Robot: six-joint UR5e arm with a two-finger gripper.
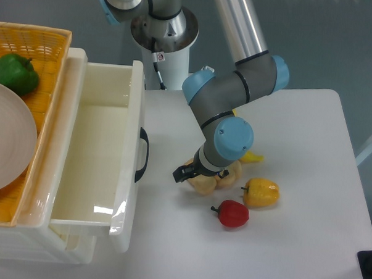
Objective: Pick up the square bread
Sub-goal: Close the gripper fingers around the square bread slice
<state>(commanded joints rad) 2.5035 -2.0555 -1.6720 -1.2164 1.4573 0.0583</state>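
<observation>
My gripper (200, 174) is low over the table, just right of the white drawer, and the blue wrist hides most of it. Two pale tan bread pieces peek out beneath it. The smoother one (203, 185), directly under the gripper, looks like the square bread. The other tan piece (231, 176) lies at its right and looks lumpier. The fingers are open, but I cannot tell whether they are touching the bread.
A yellow pepper (261, 192) and a red pepper (233, 214) lie right of and in front of the bread. A yellow item (253, 158) shows behind the wrist. The open white drawer (133, 168) stands at left, beside a basket (51, 44) holding a green pepper (15, 74) and a plate (7, 138).
</observation>
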